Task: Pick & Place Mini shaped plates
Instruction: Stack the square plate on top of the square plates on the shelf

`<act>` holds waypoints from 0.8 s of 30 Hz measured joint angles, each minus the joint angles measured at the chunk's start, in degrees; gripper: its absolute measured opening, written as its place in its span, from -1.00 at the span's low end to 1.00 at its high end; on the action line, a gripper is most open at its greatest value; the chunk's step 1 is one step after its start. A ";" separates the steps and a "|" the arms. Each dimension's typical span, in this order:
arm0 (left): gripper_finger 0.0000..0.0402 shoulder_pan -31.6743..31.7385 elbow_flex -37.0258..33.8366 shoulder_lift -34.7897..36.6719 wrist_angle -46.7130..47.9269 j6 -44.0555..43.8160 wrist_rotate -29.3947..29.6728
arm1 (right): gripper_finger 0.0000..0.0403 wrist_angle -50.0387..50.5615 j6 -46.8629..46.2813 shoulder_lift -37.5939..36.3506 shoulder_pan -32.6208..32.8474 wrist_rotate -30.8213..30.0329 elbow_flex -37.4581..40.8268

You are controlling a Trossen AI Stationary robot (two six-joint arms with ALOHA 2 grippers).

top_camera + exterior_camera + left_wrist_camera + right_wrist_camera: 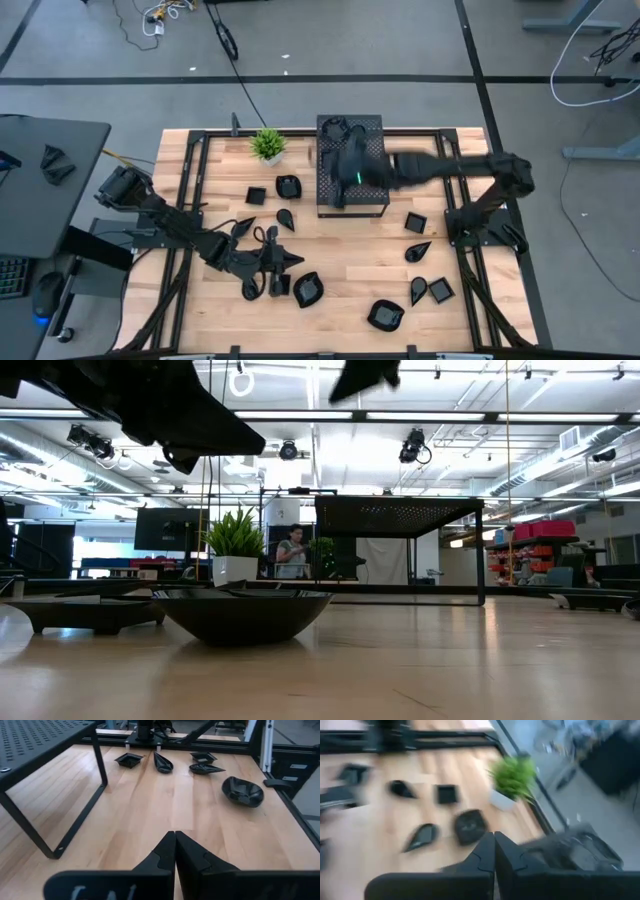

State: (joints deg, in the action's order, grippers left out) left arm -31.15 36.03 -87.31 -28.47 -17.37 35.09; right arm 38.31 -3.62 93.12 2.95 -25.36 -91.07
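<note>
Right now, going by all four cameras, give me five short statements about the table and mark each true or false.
1. The left gripper is shut and holds nothing. True.
2. The right gripper carries a small black plate. False: its fingers are pressed together with nothing between them.
3. The potted plant stands on top of the black perforated box. False: it stands on the wooden table beside the box.
4. The right arm reaches over the perforated box. True.
5. All the small black plates are stacked in one pile. False: they lie scattered singly, such as the square plate on the right and the rounded plate near the front.
</note>
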 joint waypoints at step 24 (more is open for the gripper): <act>-0.93 -0.73 0.00 0.02 -0.59 0.28 1.77 | -0.92 23.39 -51.23 0.59 44.42 -8.28 0.92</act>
State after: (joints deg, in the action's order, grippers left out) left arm -31.88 36.03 -87.29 -29.06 -17.09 36.86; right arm 61.70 -54.85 93.71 47.37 -33.64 -90.15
